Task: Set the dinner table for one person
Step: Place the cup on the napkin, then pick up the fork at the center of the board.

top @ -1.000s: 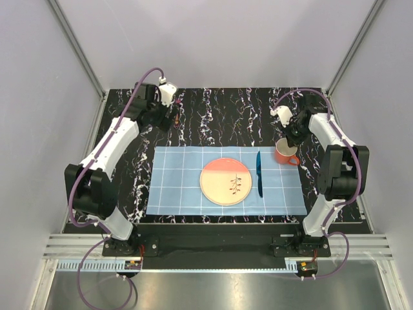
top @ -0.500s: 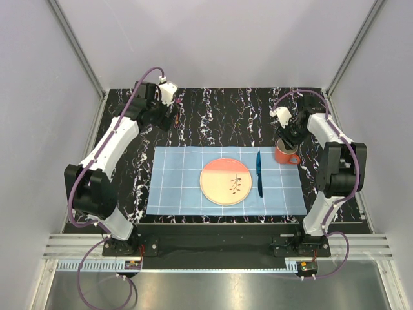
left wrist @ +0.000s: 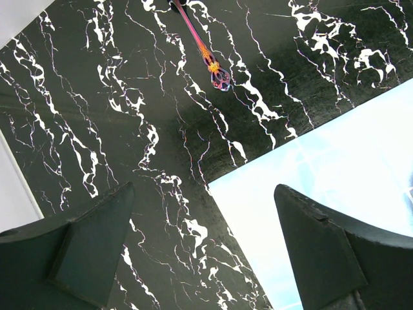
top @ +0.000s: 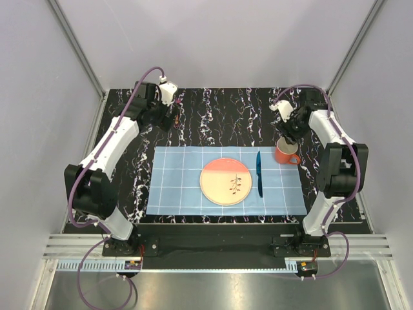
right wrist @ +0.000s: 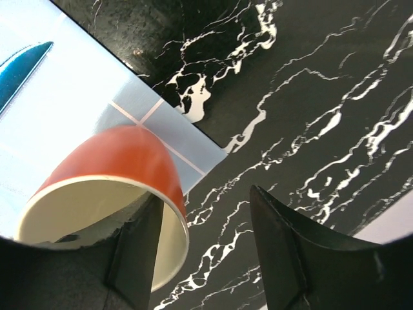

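The dinner table (top: 219, 116) is black with white streaks and carries a light-blue checked mat (top: 174, 187). On the mat lie a pink-and-cream plate (top: 229, 183) and a blue knife (top: 259, 173). A red mug (top: 286, 154) stands at the mat's far right corner. My right gripper (top: 288, 132) hovers open just above its far side. In the right wrist view the mug's rim (right wrist: 181, 213) lies between the spread fingers of that gripper (right wrist: 203, 197), untouched. My left gripper (left wrist: 205, 190) is open over the mat's far left corner, with nothing between its fingers. An ornate pink utensil handle (left wrist: 208, 57) lies beyond it.
Grey walls and metal frame posts (top: 77, 58) enclose the table on three sides. The mat's far left corner (left wrist: 219, 184) shows bright in the left wrist view.
My right gripper has opened off the red mug and drawn back a little toward the far side. The mug stays upright on the mat corner. The left arm has hardly moved.
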Tool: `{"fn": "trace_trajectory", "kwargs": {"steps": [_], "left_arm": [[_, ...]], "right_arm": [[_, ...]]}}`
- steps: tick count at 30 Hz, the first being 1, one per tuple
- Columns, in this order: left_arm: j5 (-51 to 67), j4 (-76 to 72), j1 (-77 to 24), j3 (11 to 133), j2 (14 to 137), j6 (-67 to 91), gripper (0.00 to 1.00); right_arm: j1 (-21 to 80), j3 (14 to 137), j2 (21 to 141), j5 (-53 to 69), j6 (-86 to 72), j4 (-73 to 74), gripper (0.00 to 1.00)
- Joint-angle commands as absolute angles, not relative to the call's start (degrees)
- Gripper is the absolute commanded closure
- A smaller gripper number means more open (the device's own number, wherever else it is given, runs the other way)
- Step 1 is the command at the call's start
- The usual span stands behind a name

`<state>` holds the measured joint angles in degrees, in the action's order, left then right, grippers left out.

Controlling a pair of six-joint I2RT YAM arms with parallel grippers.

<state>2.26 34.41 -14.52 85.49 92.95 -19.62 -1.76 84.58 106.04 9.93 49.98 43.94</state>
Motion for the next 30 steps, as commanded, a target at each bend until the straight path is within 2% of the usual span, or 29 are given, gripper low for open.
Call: {"fn": "trace_trajectory", "kwargs": {"steps": [1, 5, 13, 22, 30], "left_arm": [[3.4, 32.9, -14.7, 86.9, 91.3, -19.2, 0.02], [3.7, 33.0, -14.7, 86.7, 92.3, -18.7, 0.02], [2.5, 30.9, -14.7, 87.9, 96.9, -16.9, 0.01], [-1.5, 29.5, -14.8, 100.8, 115.1, -6.8, 0.05], [-8.1, 22.9, -15.2, 104.3, 121.2, -1.4, 0.05]], "right_arm": [[-1.5, 88.2, 102.3, 9.2, 51.7, 45.0, 0.37], [-1.6, 90.1, 99.9, 9.7, 51.1, 45.6, 0.35], [-1.3, 98.9, 96.2, 11.3, 47.1, 45.5, 0.23], [-0.4, 107.2, 95.8, 8.6, 46.2, 41.0, 0.18], [3.2, 105.7, 94.3, 6.9, 46.4, 41.0, 0.16]]}}
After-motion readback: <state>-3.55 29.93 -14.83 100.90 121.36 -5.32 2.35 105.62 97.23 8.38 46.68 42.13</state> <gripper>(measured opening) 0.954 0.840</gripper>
